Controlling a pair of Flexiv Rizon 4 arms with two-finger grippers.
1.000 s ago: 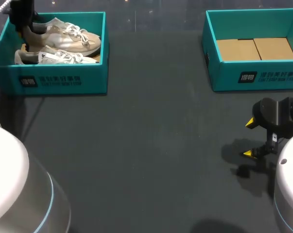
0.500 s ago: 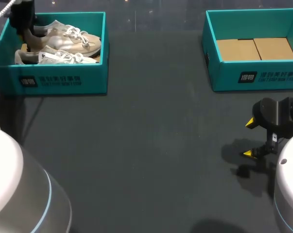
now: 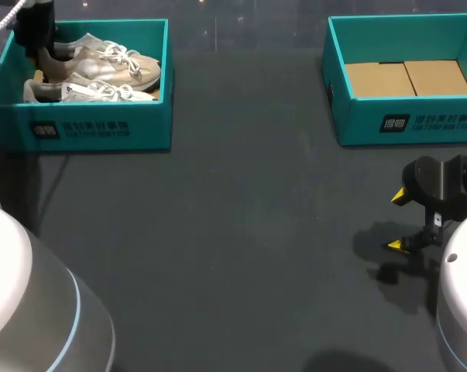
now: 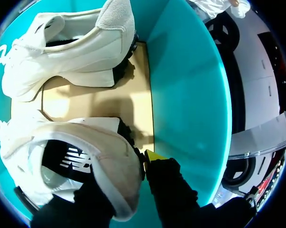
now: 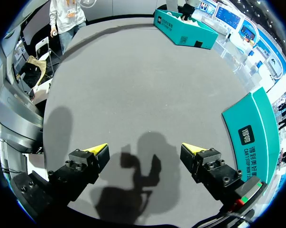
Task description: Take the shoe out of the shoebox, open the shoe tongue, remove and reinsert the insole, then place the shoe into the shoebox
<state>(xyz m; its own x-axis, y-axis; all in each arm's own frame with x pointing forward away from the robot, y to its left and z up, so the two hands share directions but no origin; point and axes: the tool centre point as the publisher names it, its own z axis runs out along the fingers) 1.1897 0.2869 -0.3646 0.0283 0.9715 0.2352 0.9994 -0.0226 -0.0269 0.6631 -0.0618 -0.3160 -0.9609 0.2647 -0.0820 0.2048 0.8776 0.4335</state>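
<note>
Two pale sneakers lie in the teal shoebox (image 3: 94, 128) at the table's far left. My left gripper (image 3: 41, 48) stands in that box at the heel of the rear, beige shoe (image 3: 113, 62). In the left wrist view the heel collar of this shoe (image 4: 109, 161) lies between the fingers of the left gripper (image 4: 128, 175): one finger is inside the shoe and the yellow-tipped one (image 4: 154, 156) rests against the outside. The other shoe (image 4: 81, 47) lies ahead on the box's cardboard floor. My right gripper (image 3: 397, 221) (image 5: 145, 149) hangs open and empty over the table at the near right.
A second teal shoebox (image 3: 407, 120) stands at the far right with only a brown cardboard floor inside; its corner (image 5: 256, 128) is close beside my right gripper. Dark bare tabletop (image 3: 241, 217) spreads between the two boxes.
The beige shoe has sunk slightly and settled lower in the left box, and my left gripper has shifted a little at its heel. The right arm has kept still.
</note>
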